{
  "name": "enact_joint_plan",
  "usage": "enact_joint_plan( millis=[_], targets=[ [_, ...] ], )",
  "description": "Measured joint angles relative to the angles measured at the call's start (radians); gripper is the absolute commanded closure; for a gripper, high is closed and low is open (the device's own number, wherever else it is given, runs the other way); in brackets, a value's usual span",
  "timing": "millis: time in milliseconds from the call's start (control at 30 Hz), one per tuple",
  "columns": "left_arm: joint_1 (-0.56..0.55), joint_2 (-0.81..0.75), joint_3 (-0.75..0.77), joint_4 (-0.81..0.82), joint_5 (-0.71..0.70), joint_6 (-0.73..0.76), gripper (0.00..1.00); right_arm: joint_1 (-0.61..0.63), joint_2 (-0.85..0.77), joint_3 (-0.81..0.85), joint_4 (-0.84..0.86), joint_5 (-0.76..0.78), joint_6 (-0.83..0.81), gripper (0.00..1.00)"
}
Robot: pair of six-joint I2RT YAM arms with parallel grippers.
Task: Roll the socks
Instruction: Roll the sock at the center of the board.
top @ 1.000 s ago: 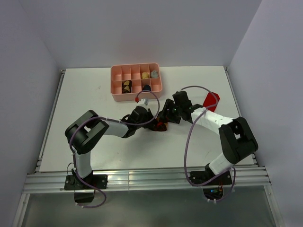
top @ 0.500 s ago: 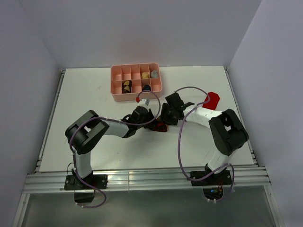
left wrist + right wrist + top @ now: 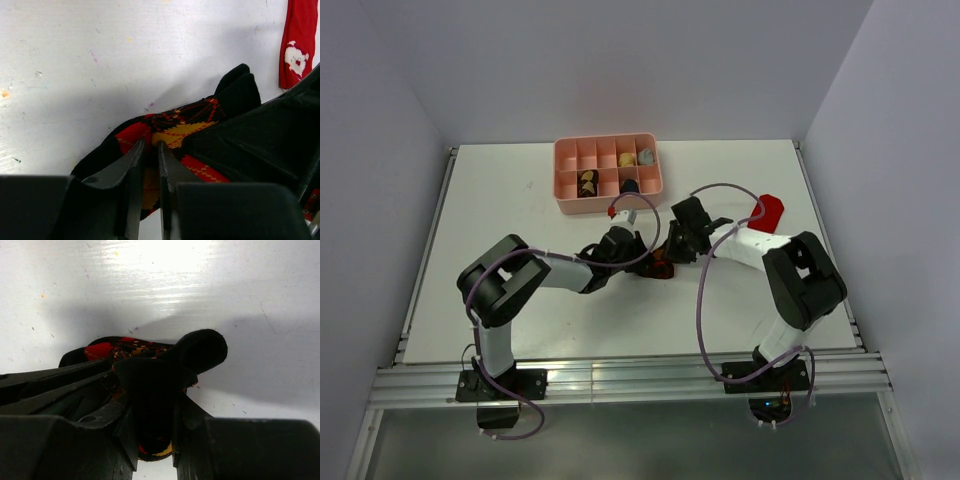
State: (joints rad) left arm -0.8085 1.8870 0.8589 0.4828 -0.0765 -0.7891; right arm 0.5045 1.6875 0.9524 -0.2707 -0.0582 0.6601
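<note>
A black argyle sock with red and yellow diamonds lies bunched mid-table between both grippers. My left gripper is shut on a fold of this sock, with patterned fabric pinched between its narrow jaws. From the other side, my right gripper is shut on the black end of the same sock, and fabric fills the gap between its jaws. In the top view the left gripper and right gripper nearly touch. A plain red sock with a white figure lies flat to the right, also in the left wrist view as a red sock.
A pink compartment tray with small items in some cells stands at the back, just behind the grippers. The right arm's cable loops over the table in front of the arm. The table's right edge runs close to the red sock.
The right arm came down a little, and its jaws closed on the black end of the argyle sock. The left gripper kept its hold and barely moved.
</note>
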Motion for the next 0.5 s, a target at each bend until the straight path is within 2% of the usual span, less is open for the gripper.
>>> enact_joint_plan(
  millis=[100,200,333,500],
  targets=[
    [0.002,-0.005,-0.010,0.006,0.000,0.000,0.79,-0.021,-0.016,-0.028,0.026,-0.030,-0.004,0.90],
    [0.010,-0.016,-0.030,0.008,0.002,-0.002,0.78,-0.058,-0.037,-0.055,0.031,-0.048,-0.009,1.00],
    [0.021,-0.037,-0.042,-0.006,0.003,0.000,0.70,-0.071,-0.039,-0.057,0.031,-0.058,-0.015,1.00],
    [0.026,-0.096,-0.055,-0.060,-0.013,0.011,0.70,-0.043,-0.034,-0.032,-0.002,-0.029,-0.016,1.00]
  ],
)
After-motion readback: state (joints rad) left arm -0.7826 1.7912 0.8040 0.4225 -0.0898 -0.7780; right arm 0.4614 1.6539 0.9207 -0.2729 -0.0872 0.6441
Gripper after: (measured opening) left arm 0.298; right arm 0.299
